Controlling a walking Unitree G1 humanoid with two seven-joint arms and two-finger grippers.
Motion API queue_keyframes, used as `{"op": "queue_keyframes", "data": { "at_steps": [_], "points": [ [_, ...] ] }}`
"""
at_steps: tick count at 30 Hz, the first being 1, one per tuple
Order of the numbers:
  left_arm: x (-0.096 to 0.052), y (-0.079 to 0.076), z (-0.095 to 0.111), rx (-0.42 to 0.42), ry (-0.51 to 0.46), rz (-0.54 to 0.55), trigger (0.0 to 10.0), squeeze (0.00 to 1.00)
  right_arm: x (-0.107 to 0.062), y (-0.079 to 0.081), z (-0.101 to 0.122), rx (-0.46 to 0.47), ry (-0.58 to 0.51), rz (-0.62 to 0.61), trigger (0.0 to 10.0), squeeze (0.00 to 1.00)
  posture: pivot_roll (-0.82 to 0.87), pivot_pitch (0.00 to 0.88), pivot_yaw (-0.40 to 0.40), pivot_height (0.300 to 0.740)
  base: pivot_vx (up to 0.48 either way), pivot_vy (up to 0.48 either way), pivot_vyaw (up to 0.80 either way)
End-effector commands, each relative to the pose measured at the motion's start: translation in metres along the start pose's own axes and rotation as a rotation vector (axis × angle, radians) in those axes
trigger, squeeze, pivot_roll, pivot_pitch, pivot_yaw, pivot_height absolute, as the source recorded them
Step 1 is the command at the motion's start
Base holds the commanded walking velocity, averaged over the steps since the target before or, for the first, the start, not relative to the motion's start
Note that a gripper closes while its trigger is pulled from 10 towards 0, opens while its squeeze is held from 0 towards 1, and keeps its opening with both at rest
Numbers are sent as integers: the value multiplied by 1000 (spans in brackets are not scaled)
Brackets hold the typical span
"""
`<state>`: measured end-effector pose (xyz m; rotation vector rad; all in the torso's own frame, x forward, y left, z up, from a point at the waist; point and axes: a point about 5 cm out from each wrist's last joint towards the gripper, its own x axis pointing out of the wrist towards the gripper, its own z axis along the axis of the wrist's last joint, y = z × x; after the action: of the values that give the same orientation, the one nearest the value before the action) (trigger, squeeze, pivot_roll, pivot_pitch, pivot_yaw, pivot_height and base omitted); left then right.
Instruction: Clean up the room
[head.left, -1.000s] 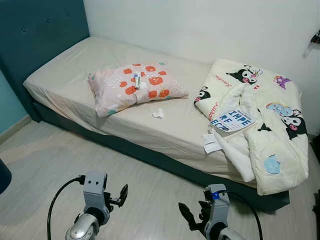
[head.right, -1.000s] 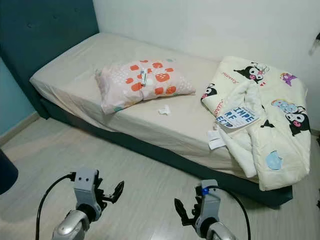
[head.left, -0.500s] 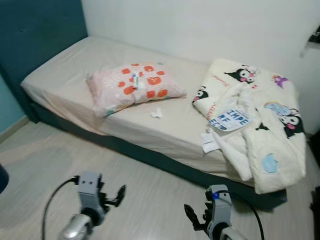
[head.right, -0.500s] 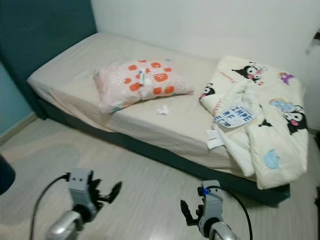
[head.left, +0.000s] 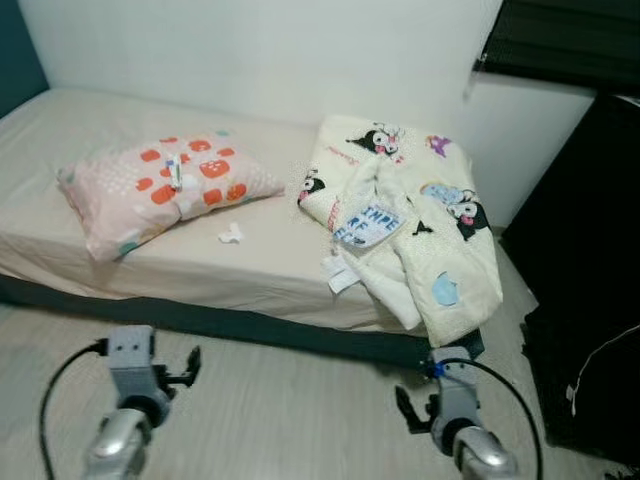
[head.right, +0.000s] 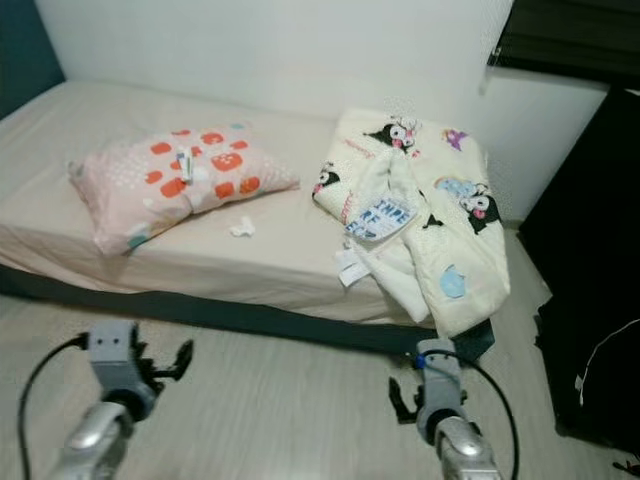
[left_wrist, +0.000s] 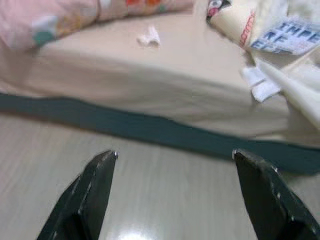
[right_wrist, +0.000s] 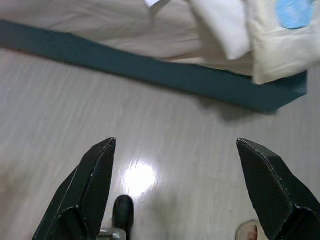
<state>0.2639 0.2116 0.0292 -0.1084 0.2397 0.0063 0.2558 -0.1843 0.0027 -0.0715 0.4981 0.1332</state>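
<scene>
A bed (head.left: 150, 265) with a beige sheet stands before me. On it lies a pink pillow (head.left: 160, 190) with orange patterns and a small tube (head.left: 174, 170) on top. A crumpled white tissue (head.left: 231, 234) rests beside the pillow. A cream cartoon-print blanket (head.left: 420, 215) is bunched at the bed's right end, with a blue-lettered book (head.left: 368, 224) and a white paper (head.left: 338, 273) on it. My left gripper (head.left: 185, 366) and right gripper (head.left: 407, 412) hover open and empty over the floor in front of the bed.
Dark furniture (head.left: 585, 270) stands at the right, with a white cable (head.left: 598, 360) on it. Pale wood floor (head.left: 280, 410) lies between me and the bed. A white wall (head.left: 250, 50) runs behind the bed. A black object (right_wrist: 123, 210) sits on the floor in the right wrist view.
The camera has swung to the right: the teal headboard has mostly left the picture and dark furniture has come in at the right. Both grippers stay low and open.
</scene>
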Motion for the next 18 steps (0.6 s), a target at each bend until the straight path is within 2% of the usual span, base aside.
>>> {"op": "queue_keyframes", "data": {
  "at_steps": [1, 2, 3, 8, 9, 15, 18],
  "points": [
    [-1, -1, -5, 12, 11, 13, 10000, 0, 1, 3, 1, -32, -8, 14, 10000, 0, -90, 94, -75, 740, 0, 0, 0],
    [-1, -1, -5, 12, 11, 13, 10000, 0, 1, 3, 1, -32, -8, 14, 10000, 0, -90, 94, -75, 740, 0, 0, 0],
    [1, -3, -9, 29, 28, 22, 10000, 0, 5, 17, 2, -76, -10, 72, 10000, 0, -85, 89, -75, 740, 382, 0, 0],
    [2, -5, -11, 43, 42, 22, 10000, 0, 7, 28, 2, -99, -14, 113, 10000, 0, -81, 88, -75, 740, 384, 0, 0],
    [6, -9, -11, 60, 55, 14, 10000, 0, 10, 34, 2, -126, -14, 139, 10000, 0, -84, 84, -72, 740, 356, 0, 0],
    [8, -12, -10, 60, 56, 5, 10000, 0, 11, 33, 3, -133, -16, 132, 10000, 0, -92, 76, -68, 740, 361, 0, 0],
    [15, -20, -5, 73, 38, -23, 10000, 0, 13, 31, 4, -135, -24, 125, 10000, 0, -96, 68, -66, 740, 360, 0, 0]
  ]
}}
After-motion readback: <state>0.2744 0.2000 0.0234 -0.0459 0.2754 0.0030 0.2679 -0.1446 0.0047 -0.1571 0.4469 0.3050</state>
